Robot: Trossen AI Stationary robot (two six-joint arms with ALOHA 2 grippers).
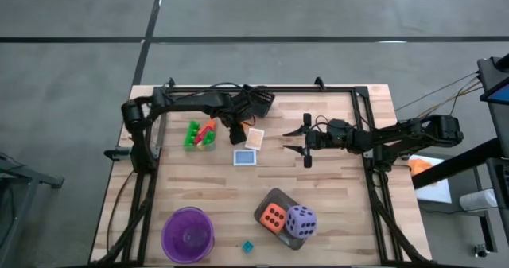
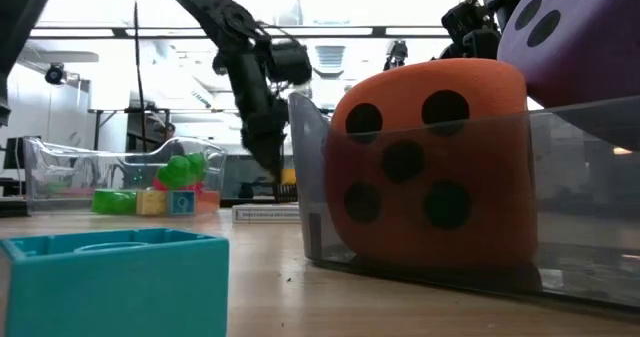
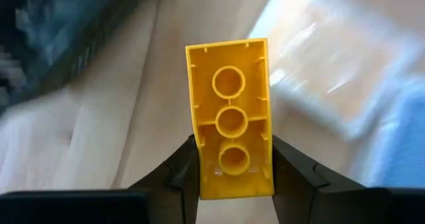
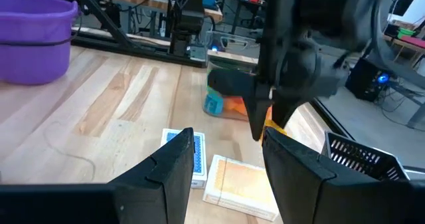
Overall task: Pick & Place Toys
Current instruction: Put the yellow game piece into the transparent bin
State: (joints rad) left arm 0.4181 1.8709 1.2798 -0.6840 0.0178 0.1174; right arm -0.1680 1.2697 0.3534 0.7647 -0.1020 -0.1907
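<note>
Overhead: left gripper (image 1: 236,134) low over wooden surface (image 1: 199,190), beside tan card (image 1: 254,137) and blue-faced card (image 1: 245,157); green and red blocks (image 1: 200,134) just to its left. Right gripper (image 1: 304,141) hovering right of the cards, fingers spread with nothing between them. Grey tray (image 1: 262,211) nearer the front edge, carrying orange die (image 1: 273,217) and purple die (image 1: 301,221) side by side. Purple bowl (image 1: 188,234) at front left, small teal block (image 1: 247,246) between bowl and tray.

Level with the surface: teal block (image 2: 110,282) large in foreground, orange die (image 2: 428,167) behind the clear tray wall (image 2: 590,197), purple die (image 2: 575,37) above right. Clear bin (image 2: 60,177) with green and yellow blocks far back. No legible writing anywhere.

Left wrist: gripper (image 3: 232,167) pinching yellow block (image 3: 230,117), underside with three round sockets showing, held above the surface.

Right wrist: own fingers (image 4: 176,161) parted and empty, both cards (image 4: 229,177) lying beyond them, left arm (image 4: 292,58) above.
</note>
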